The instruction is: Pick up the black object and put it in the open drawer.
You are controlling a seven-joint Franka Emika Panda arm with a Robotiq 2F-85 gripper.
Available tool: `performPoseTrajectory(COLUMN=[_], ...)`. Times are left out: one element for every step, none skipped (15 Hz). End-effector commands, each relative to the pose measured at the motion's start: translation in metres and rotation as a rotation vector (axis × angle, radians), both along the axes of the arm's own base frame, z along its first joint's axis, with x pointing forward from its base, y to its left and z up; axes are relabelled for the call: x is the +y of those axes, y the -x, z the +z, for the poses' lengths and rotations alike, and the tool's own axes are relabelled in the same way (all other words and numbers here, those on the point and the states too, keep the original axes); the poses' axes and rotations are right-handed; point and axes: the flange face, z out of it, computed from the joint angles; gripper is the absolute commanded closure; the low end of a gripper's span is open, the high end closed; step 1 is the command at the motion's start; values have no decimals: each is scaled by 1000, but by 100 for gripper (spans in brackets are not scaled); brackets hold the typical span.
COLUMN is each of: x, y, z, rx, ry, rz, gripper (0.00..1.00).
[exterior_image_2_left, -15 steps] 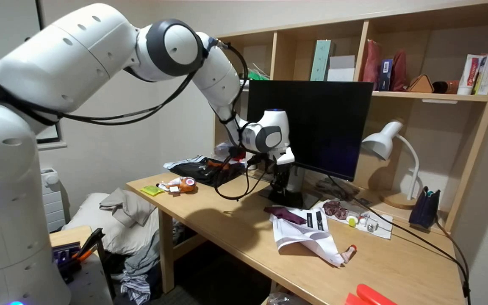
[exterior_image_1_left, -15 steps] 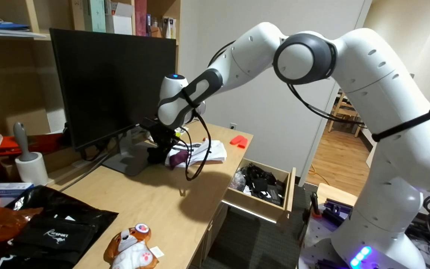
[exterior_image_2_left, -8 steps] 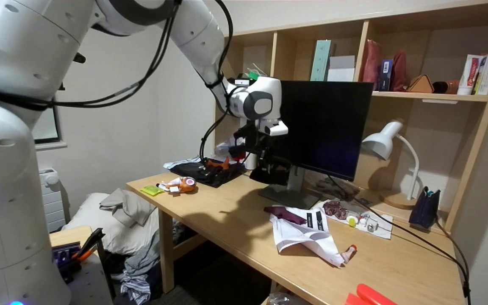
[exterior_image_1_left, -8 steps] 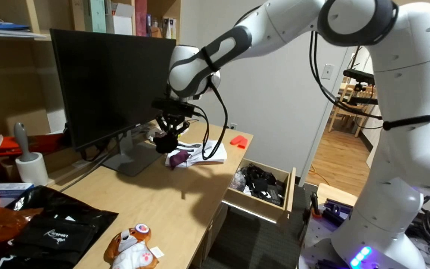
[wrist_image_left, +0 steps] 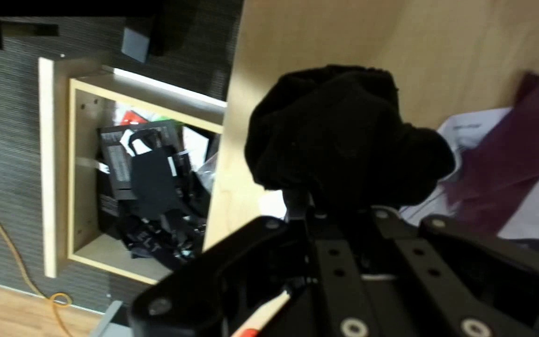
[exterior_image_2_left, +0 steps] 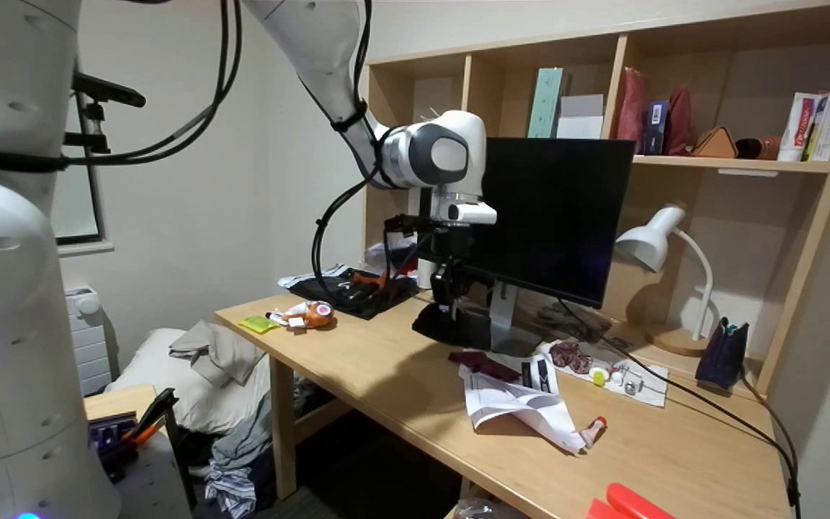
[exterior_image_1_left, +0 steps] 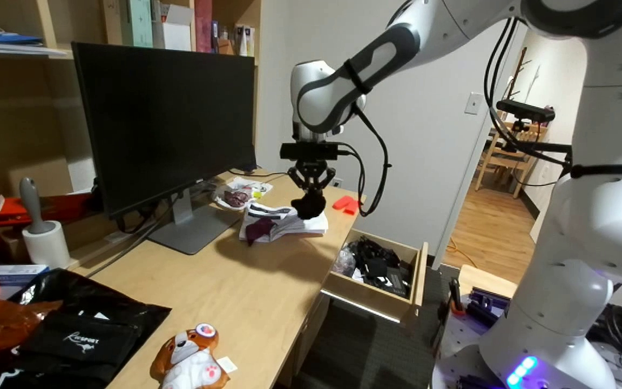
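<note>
The black object (exterior_image_1_left: 309, 205) is a soft-looking, crumpled dark lump. It hangs from my gripper (exterior_image_1_left: 312, 190) above the white papers on the desk. In the wrist view the black object (wrist_image_left: 335, 135) sits at the tips of my gripper (wrist_image_left: 337, 210), whose fingers are close together on it. The gripper points down. The black object also shows in an exterior view (exterior_image_2_left: 451, 328), dark against the monitor base. The open drawer (exterior_image_1_left: 420, 275) is pulled out below the desk edge and holds black items. In the wrist view the drawer (wrist_image_left: 48, 168) lies left of the held object.
The monitor (exterior_image_1_left: 165, 124) stands on the desk (exterior_image_1_left: 246, 292). White papers (exterior_image_1_left: 311, 222) with a maroon cloth (exterior_image_1_left: 259, 229) lie under the gripper. Red pieces (exterior_image_1_left: 346, 203) lie near the desk corner. A dog-shaped packet (exterior_image_1_left: 192, 359) and black packets (exterior_image_1_left: 73, 335) lie nearer the camera.
My gripper has risen from beside the monitor base and moved away from the monitor toward the drawer side, carrying the black object. It has turned from tilted to pointing straight down.
</note>
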Motion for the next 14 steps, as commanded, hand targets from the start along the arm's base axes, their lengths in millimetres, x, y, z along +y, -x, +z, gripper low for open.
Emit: performPoseTrajectory(x=[-52, -65, -80, -95, -110, -127, -143, -157, -173, -187, -202, -213, -222, -230], y=[41, 52, 61, 70, 76, 79, 82, 87, 90, 94, 94, 94, 93, 90], z=[-17, -23, -32, -40, -50, -62, -77, -89, -102, -114, -127, -139, -152, -167], rx=[51, 63, 78, 89, 80, 58, 63, 67, 58, 58, 57, 46, 53, 58], ry=[65, 69, 64, 61, 48, 44, 31, 31, 53, 64, 76, 99, 105, 119], rz=[-187, -246, -307, -368, -422, -448, -484, -528, -565, -587, -610, -605, -603, -601], gripper=[94, 94, 94, 94, 94, 94, 94, 94, 94, 94, 94, 94, 94, 94])
